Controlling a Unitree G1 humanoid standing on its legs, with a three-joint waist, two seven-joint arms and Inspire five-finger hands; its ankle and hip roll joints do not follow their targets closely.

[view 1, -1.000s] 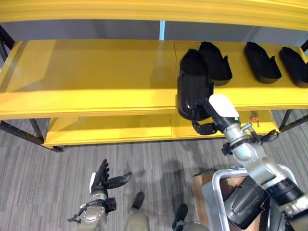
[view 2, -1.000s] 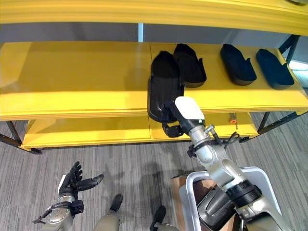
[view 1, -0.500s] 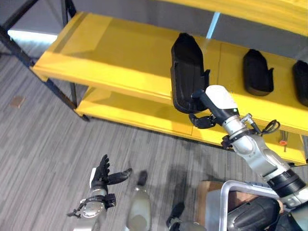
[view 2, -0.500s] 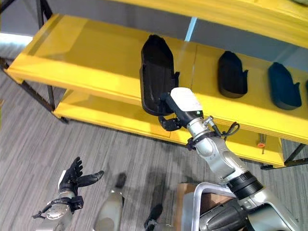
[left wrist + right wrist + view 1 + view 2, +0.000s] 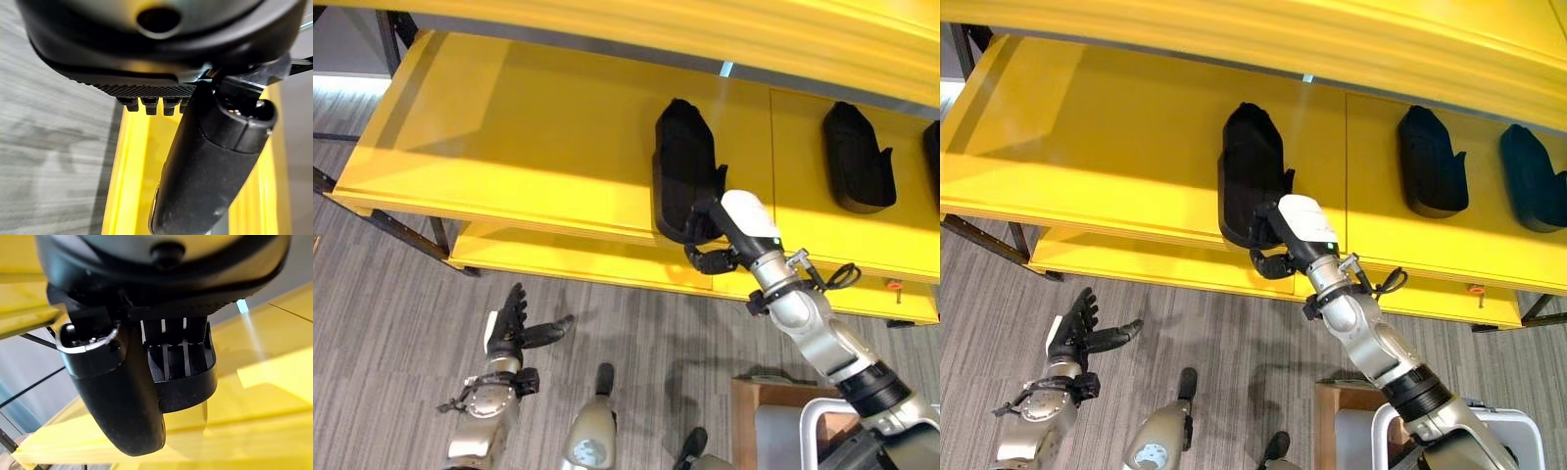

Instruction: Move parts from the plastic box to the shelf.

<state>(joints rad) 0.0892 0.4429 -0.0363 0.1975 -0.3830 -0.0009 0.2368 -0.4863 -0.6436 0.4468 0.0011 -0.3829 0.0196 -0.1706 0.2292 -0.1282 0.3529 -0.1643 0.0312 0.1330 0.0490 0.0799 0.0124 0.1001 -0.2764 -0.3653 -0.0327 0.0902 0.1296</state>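
At the far left, the left hand (image 5: 514, 331) is held low over the grey floor (image 5: 391, 304), well apart from the shelf (image 5: 509, 147); its fingers are straight and spread, the thumb is stuck out to the side, and nothing is carried in it.

Further right, near the middle of the yellow shelf, the black part (image 5: 683, 181) is seen held just above the board with its near end overhanging the front edge. Its long axis runs from front to back — the rounded, narrower end points toward the rear of the shelf and the wider end faces the robot. The right hand (image 5: 713, 240) is found at that near end, just in front of and slightly below the edge, with fingers curled round the part's lower rim and the thumb closed against it; in the right wrist view the ribbed wall of the part (image 5: 183, 367) is seen pinched between thumb and fingers.

The part therefore lies straight ahead of the right hand, away from the robot, so a move along its long axis and down onto the board is judged to be what seating it fully calls for. The right arm is clearly the nearer one.

To the right, two further parts (image 5: 858, 168) are resting on the same board, well apart from the held one.
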